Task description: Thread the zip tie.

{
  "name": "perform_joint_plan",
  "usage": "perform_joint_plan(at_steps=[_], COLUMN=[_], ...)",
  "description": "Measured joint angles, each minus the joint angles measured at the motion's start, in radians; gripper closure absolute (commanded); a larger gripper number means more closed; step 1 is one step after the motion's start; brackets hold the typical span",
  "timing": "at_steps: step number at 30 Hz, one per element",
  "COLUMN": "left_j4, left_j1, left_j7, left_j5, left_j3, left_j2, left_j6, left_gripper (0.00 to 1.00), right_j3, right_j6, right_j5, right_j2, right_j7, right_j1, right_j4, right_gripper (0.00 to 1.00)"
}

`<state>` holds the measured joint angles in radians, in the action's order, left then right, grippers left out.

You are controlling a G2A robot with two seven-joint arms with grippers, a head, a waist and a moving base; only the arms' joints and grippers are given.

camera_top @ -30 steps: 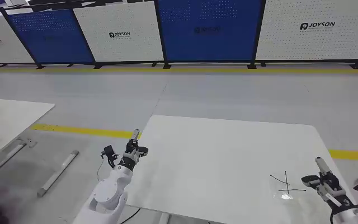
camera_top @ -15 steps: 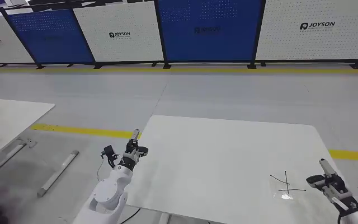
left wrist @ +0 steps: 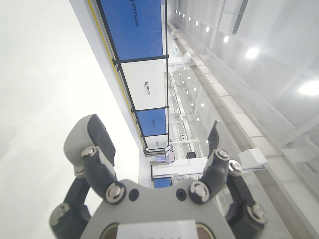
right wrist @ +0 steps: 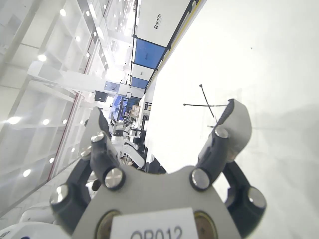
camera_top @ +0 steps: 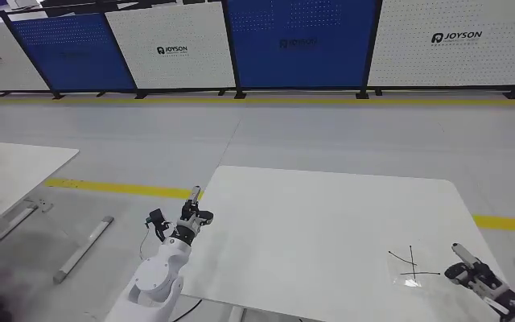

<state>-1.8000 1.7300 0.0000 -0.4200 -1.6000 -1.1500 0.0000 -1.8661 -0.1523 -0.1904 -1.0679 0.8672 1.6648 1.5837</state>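
Zip ties (camera_top: 412,266) lie crossed near the table's (camera_top: 322,225) right edge.

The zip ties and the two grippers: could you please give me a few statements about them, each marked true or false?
1. The zip ties lie crossed over one another on the white table. True.
2. The left gripper is shut on a zip tie. False: it is open and holds nothing, at the table edge opposite the ties.
3. The right gripper is open and close to the zip ties. True.
4. The zip ties lie in the middle of the table. False: they lie near the table's edge on the right gripper's side.
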Motion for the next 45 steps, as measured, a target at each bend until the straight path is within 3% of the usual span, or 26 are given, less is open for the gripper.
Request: perform_joint_plan(at_steps=[10,15,23,36,45], left_j4=[0.000,0.000,0.000,0.000,0.000], left_j1=[0.000,0.000,0.000,0.000,0.000], left_j7=[0.000,0.000,0.000,0.000,0.000], left_j5=[0.000,0.000,0.000,0.000,0.000], left_j3=[0.000,0.000,0.000,0.000,0.000], left_j2=[0.000,0.000,0.000,0.000,0.000], left_j6=[0.000,0.000,0.000,0.000,0.000], left_gripper=[0.00,0.00,0.00,0.00,0.00], right_j3=[-0.003,-0.053,0.005,0.005,0.038], right_j6=[0.000,-0.052,-0.030,-0.030,-0.026], right_j5=[-0.003,-0.077,0.041,0.039,0.089], right_j2=[0.000,0.007,0.022,0.022,0.026], right_j7=[-0.001,0.049,0.132,0.134,0.113], right_j1=[0.000,-0.008,-0.077,-0.079,-0.069], right_j4=[-0.003,-0.087,-0.149,-0.151,-0.108], right_gripper=[0.00,0.00,0.00,0.00,0.00])
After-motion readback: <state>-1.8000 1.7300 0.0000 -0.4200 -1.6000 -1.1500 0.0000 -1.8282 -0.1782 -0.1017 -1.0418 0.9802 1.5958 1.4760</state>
